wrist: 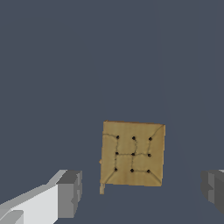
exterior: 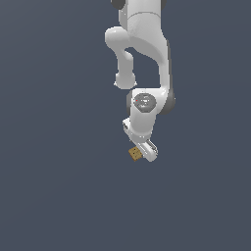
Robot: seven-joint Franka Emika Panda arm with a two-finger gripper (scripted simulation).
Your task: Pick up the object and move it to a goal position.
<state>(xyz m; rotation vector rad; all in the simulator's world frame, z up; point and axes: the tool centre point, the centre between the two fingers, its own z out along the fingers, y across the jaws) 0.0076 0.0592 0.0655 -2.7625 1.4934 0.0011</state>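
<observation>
Between spread gripper (wrist: 140,190) fingers: flat tan block (wrist: 132,154), dark dots, ungrasped.

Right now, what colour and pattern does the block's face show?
Tan-brown block, with dark dots joined by faint darker lines; clearest in the wrist view.

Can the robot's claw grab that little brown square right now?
Probably yes. In the wrist view the brown block lies between the two open fingers, with gaps on both sides and nothing in the way. The gripper sits right beside it in the exterior view.
</observation>
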